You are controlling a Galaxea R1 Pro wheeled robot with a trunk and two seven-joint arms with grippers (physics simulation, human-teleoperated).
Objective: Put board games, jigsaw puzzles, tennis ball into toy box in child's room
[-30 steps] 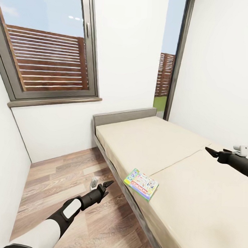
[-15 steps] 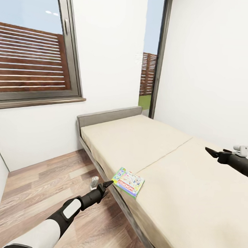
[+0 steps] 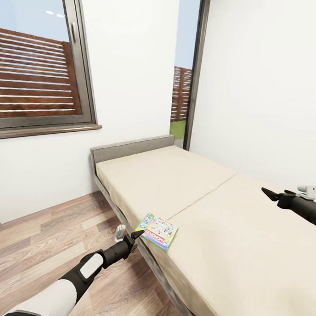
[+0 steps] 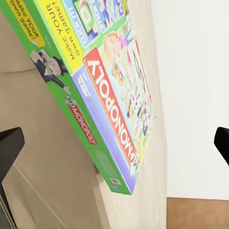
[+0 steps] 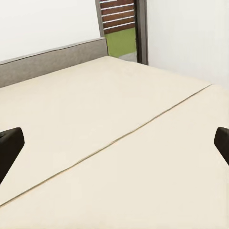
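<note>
A board game (image 3: 157, 230), a green-edged Monopoly box (image 4: 102, 90), lies flat on the bed (image 3: 220, 211) right at its near long edge, one corner at or just over the side. The left gripper (image 3: 137, 234) sits just beside that corner, over the floor (image 3: 44, 245), its tip almost touching the box; in the left wrist view the two dark fingertips (image 4: 9, 145) stand far apart at either border with the box's end between them, so the jaws are open and grip nothing. The right gripper (image 3: 268, 193) hangs well apart from the game, above the far half of the mattress; its fingertips (image 5: 8, 143) in the right wrist view are likewise spread wide over bare cream fabric, empty. A seam runs across the mattress between two cushions. The grey headboard (image 3: 131, 148) closes the bed's far end against the white wall. Wooden floor lies open along the left of the bed, bounded by the wall under the window (image 3: 37, 74). A narrow glazed door (image 3: 184, 81) stands beyond the headboard, and a white wall runs along the bed's right side.
</note>
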